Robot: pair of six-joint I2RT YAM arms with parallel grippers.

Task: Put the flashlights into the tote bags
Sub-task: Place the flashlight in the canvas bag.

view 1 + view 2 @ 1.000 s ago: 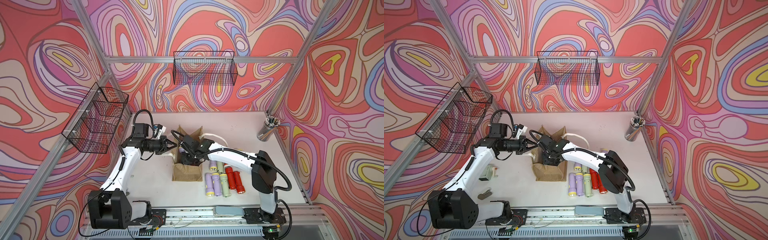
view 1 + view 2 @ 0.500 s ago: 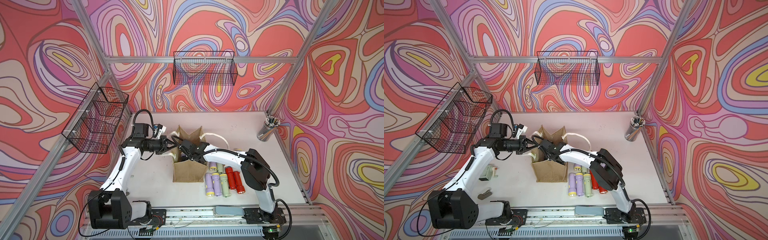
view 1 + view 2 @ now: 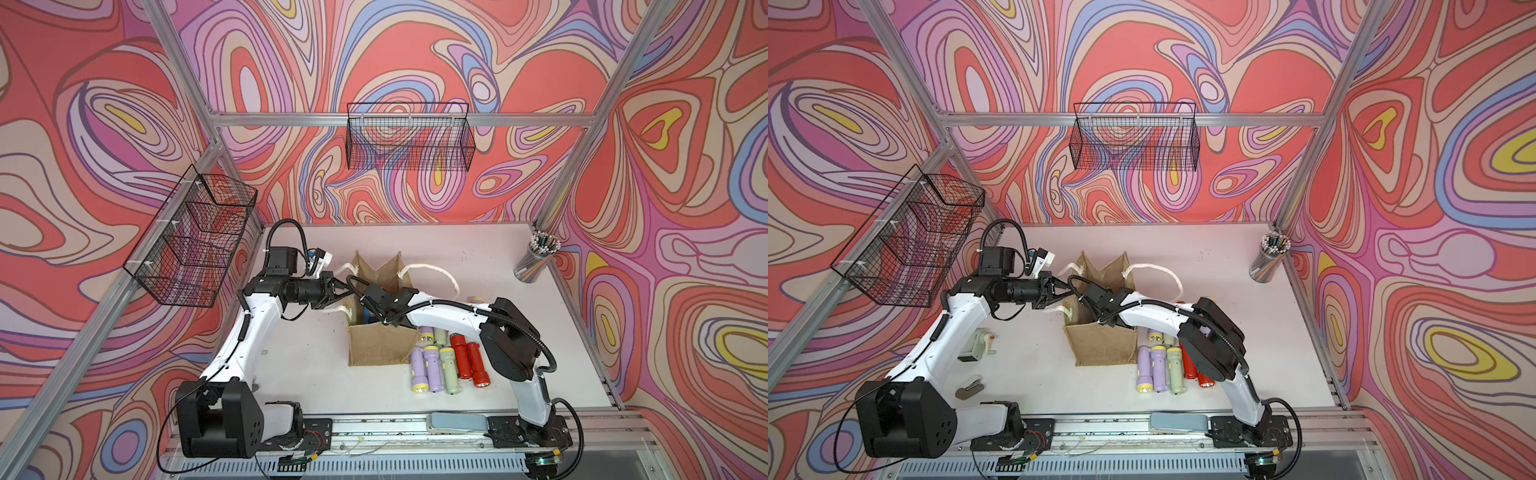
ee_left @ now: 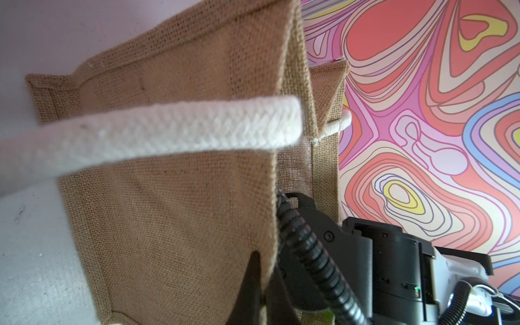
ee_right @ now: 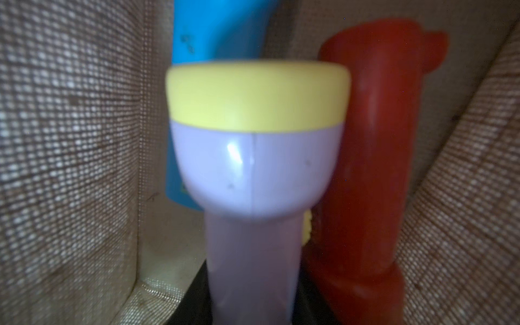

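The tan jute tote bag (image 3: 380,345) (image 3: 1100,345) stands upright mid-table with its mouth wide. My left gripper (image 3: 348,289) (image 4: 263,270) is shut on the bag's left rim, pinching the cloth just below a white rope handle (image 4: 168,126). My right gripper (image 5: 251,281) reaches down inside the bag, shut on a lilac flashlight (image 5: 253,174) with a yellow head. A blue flashlight (image 5: 219,31) and a red flashlight (image 5: 371,140) stand in the bag beside it. Several more flashlights (image 3: 444,363) (image 3: 1160,365), lilac, pale green and red, lie in a row right of the bag.
A cup of pencils (image 3: 536,259) stands at the back right corner. Black wire baskets hang on the back wall (image 3: 409,139) and the left wall (image 3: 195,245). A small pale green device (image 3: 976,347) and a grey clip (image 3: 969,388) lie left of the bag.
The right arm's elbow has swung left and its gripper has sunk deeper into the bag with the lilac flashlight. The left gripper has kept its hold on the rim.
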